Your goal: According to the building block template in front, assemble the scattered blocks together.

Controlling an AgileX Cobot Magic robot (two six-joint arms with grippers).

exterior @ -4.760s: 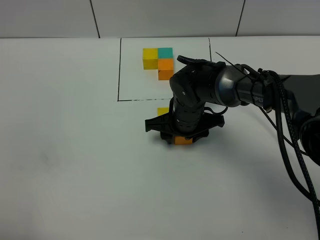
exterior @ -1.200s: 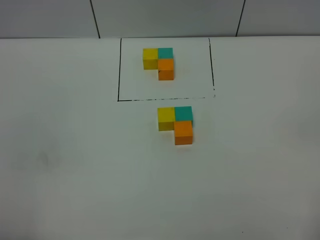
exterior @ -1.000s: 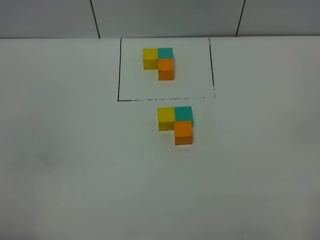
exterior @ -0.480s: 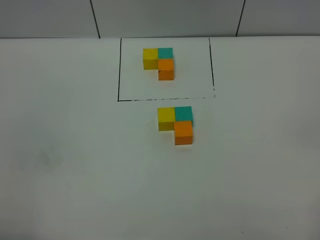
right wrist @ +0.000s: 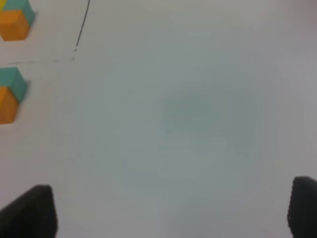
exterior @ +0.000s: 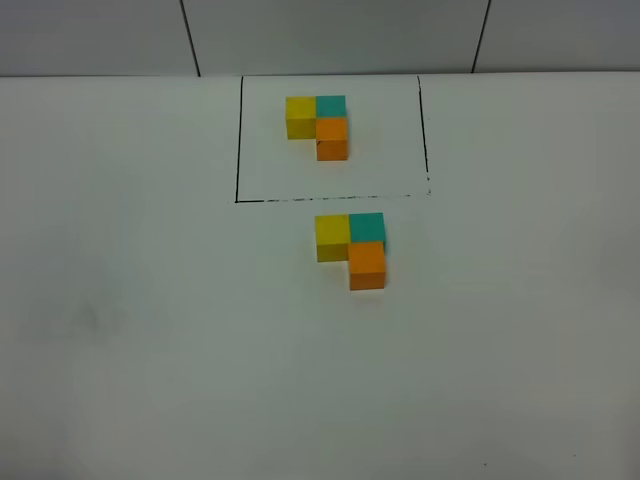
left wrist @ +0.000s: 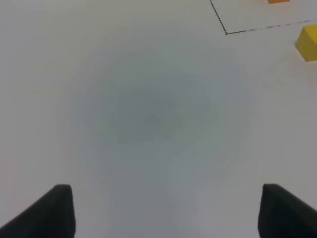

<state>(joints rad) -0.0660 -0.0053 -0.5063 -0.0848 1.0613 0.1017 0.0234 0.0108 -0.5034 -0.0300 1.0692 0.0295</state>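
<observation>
The right arm, which hung over the loose cubes in the earliest high view with its gripper down at the orange cube (exterior: 367,263), has gone from that view; its gripper (right wrist: 171,210) now shows only in its own wrist view, jaws wide over bare table (exterior: 150,330); the teal cube (exterior: 367,227) and most of the yellow cube (exterior: 332,234), then hidden under the arm, now show.

white table (exterior: 150,350), template (exterior: 317,125), assembled blocks (exterior: 352,246)
</observation>
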